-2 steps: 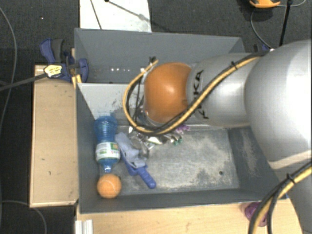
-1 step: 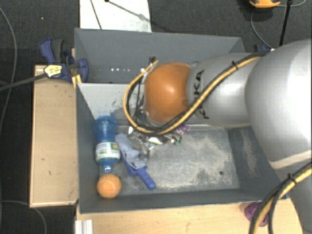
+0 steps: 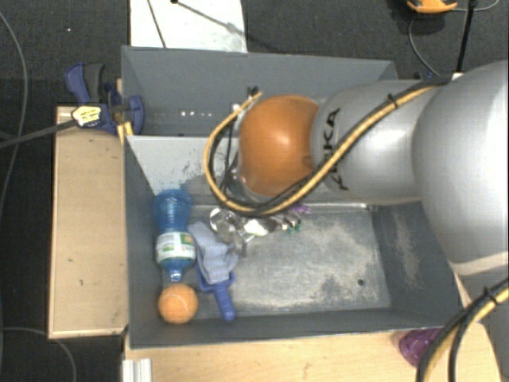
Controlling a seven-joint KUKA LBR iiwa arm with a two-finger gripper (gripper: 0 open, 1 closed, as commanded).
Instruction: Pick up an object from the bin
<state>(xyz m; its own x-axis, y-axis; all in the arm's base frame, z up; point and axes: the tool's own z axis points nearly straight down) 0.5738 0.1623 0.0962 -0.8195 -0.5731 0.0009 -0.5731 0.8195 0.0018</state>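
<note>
A dark floor (image 3: 318,14) lies around the grey metal bin (image 3: 334,265). The silver arm (image 3: 382,150) is the largest thing in view. It comes in from 3 o'clock and covers much of the bin's far wall, with a yellow-and-black cable (image 3: 350,146) looped over it. At the wrist sits a rounded orange cover (image 3: 274,143), and below it the end effector (image 3: 231,231) hangs low over the left half of the bin floor. Whether it is open or closed cannot be told, and nothing can be seen gripped in it.

Along the bin's 9 o'clock wall lies a blue plastic bottle (image 3: 173,233) with a white-and-green label, its cap pointing towards 6 o'clock. Just beside it, at 3 o'clock of the bottle, is a crumpled pale blue piece (image 3: 208,259). This is the thing nearest the end effector, directly under its metal tip. An orange ball (image 3: 177,303) rests at the 7 o'clock corner, near the bottle's cap. A dark blue handle-like piece (image 3: 223,299) lies at 3 o'clock of the ball, touching the pale blue piece. A small purple-and-green thing (image 3: 296,216) sits at 3 o'clock of the end effector.
</note>
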